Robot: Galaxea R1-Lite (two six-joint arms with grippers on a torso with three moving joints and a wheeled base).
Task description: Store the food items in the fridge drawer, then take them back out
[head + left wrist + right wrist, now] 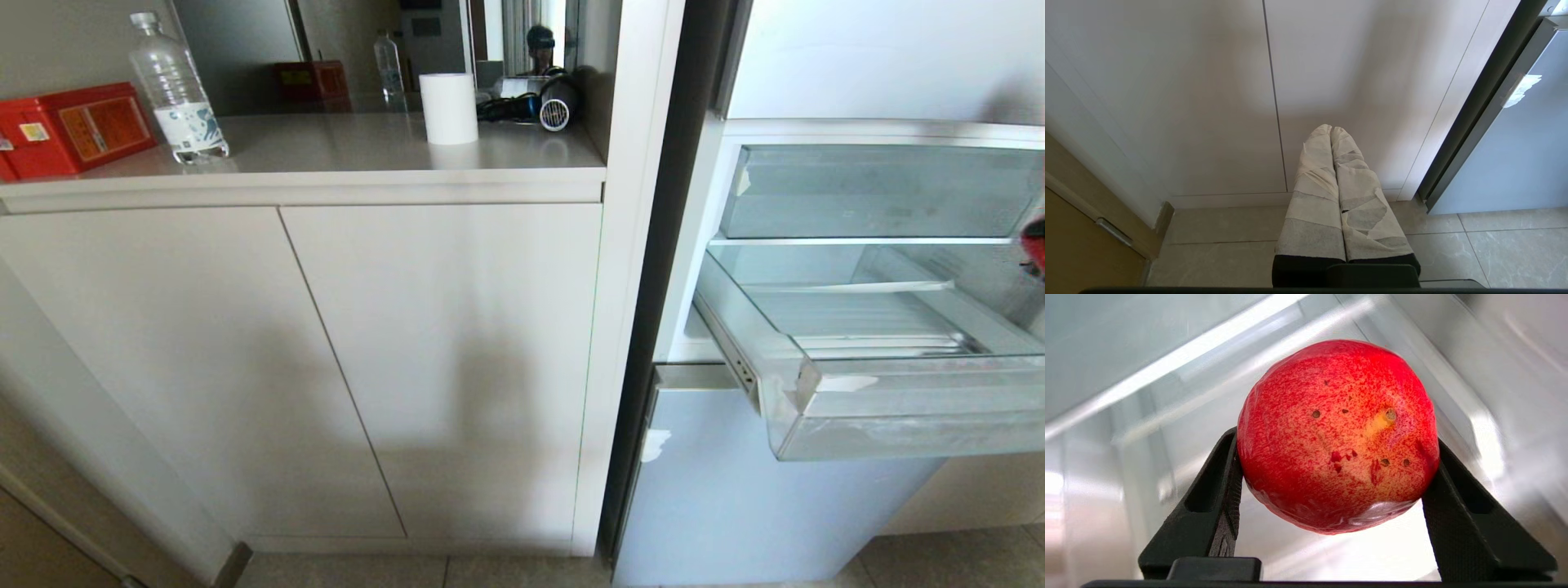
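Observation:
A glossy red fruit with yellow speckles sits between the two black fingers of my right gripper, which is shut on it. Blurred clear plastic of the fridge drawer lies behind it. In the head view the fridge drawer is pulled out, with a frosted front and white tape scraps at its corner. Only a red sliver of the fruit shows at the right edge, above the drawer. My left gripper is shut, with paper-wrapped fingers, parked low before the cabinet.
A shorter clear bin sits above the drawer, and a pale blue fridge door panel is below it. White cabinet doors stand to the left. The counter carries a water bottle, red box, white roll and hair dryer.

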